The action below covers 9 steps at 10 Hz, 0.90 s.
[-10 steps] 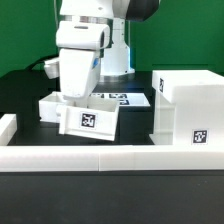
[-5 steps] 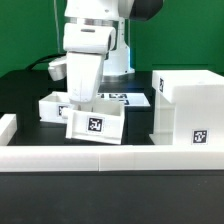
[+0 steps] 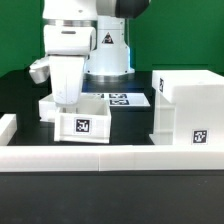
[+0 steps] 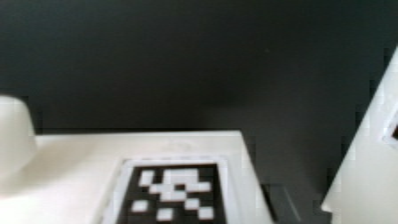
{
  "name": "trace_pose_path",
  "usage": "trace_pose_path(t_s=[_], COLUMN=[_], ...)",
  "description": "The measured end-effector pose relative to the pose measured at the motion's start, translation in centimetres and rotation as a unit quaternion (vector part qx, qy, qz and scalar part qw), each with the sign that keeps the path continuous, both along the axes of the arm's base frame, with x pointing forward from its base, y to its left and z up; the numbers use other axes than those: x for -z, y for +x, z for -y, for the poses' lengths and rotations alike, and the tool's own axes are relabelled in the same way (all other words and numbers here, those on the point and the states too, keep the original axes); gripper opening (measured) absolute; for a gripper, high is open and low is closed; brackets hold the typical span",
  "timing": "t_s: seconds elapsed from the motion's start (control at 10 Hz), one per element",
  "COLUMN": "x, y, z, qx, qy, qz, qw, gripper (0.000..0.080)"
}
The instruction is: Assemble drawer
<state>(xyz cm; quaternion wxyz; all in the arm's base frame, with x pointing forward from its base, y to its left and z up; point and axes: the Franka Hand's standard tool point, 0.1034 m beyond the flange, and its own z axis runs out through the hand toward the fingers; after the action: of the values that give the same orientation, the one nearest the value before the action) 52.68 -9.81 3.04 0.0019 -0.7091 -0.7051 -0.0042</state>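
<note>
- The front tray [image 3: 82, 126] and back tray [image 3: 48, 106] sat on the exterior view's left of the shell [image 3: 188, 105], neither slotted in.
- The gripper [image 3: 68, 100] hung over the front tray; couldn't tell if it was clamped.
- Both insertions left.

Exterior view looks low across the table [image 3: 18, 88]; wrist view sits close above the same tagged tray [image 3: 82, 127] [image 4: 89, 160].

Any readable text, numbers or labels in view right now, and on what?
No words or numbers are readable.
Small white open-top plastic tray: black-and-white square tag, pattern only.
Large white box-shaped shell: same kind of tag.
Flat white marker board: tags, no text.
Small sticker on the white robot arm: too small to read.
</note>
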Motion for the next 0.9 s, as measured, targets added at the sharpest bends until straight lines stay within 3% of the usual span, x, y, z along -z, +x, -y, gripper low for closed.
trace_pose_path(t_s=[0.3, 0.5, 0.9], x=[0.8, 1.2, 1.3], y=[0.1, 1.1, 1.2], z=[-1.7, -2.8, -2.6], qx=[-0.018, -0.03, -0.024], qy=[0.006, 0.006, 0.007], qz=[-0.007, -0.007, -0.006], qw=[1.0, 0.999, 1.0], gripper=[0.0041, 0.0041, 0.0041])
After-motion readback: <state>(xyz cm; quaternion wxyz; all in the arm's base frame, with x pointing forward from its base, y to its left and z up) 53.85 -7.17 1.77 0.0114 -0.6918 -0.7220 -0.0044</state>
